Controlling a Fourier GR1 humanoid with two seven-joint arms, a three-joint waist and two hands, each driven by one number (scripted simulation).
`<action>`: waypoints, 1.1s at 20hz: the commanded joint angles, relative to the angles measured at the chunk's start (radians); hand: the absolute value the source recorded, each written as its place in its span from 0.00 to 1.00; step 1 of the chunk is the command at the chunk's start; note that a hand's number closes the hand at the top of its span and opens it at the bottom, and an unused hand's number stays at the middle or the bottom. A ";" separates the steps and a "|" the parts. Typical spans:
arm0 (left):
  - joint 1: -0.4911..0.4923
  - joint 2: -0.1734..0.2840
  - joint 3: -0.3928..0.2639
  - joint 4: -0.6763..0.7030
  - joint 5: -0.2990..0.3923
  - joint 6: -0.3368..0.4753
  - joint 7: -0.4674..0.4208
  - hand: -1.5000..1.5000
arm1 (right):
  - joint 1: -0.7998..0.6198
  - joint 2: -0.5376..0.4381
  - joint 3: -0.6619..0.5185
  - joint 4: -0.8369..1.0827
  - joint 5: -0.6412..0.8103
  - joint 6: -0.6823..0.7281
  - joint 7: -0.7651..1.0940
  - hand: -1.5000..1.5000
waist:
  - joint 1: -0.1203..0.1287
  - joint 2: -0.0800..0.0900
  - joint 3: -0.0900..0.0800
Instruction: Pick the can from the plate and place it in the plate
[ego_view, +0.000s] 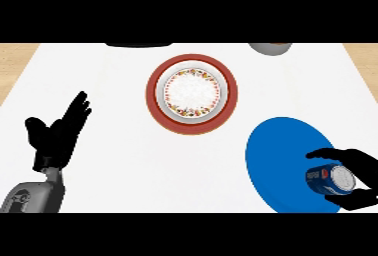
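- The white tabletop (118, 150) fills the view, with wood flooring showing past its far left and far right corners.
- The blue plate (277, 155) lies near and right, a plain blue disc that runs down to the view's lower edge.
- The red plate (159, 107) lies further off, near the middle, well apart from the blue one; it has a broad red rim and a white centre ringed with a flowered band. Nothing sits on it.
- The left hand (59, 132) rests at the near left, fingers straight and pointing up and away, holding nothing.
- The right hand (362, 175) is at the near right, over the blue plate's right side, fingers and thumb curled round the can.
- The can (331, 180) is blue with a silver end turned toward the view, so it lies tilted in the grasp. Whether it touches the blue plate or hangs just above it cannot be told.
- A dark object (139, 44) and a grey bowl (270, 48) show only in part at the far edge.
- Step in hand, as I judge it: the pick. The can is grasped but sits over the blue plate, so the carry is not yet done.
- The next move calls for lifting the can free, carrying it left and away across the bare gap to the red plate, and setting it down on the white centre before the fingers part.
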 joint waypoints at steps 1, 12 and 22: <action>-0.003 -0.020 0.002 -0.031 -0.017 0.019 0.035 0.50 | -0.006 0.009 0.034 -0.017 0.032 0.022 -0.063 1.00 | 0.001 0.000 0.000; -0.057 -0.042 -0.005 0.022 -0.037 -0.021 0.015 0.50 | -0.120 0.433 0.228 -0.133 0.168 -0.077 0.301 1.00 | 0.054 0.008 -0.004; -0.101 -0.064 -0.053 0.031 -0.044 -0.049 0.027 0.50 | -0.463 0.569 0.402 -0.063 0.333 -0.389 0.724 1.00 | 0.148 0.013 -0.003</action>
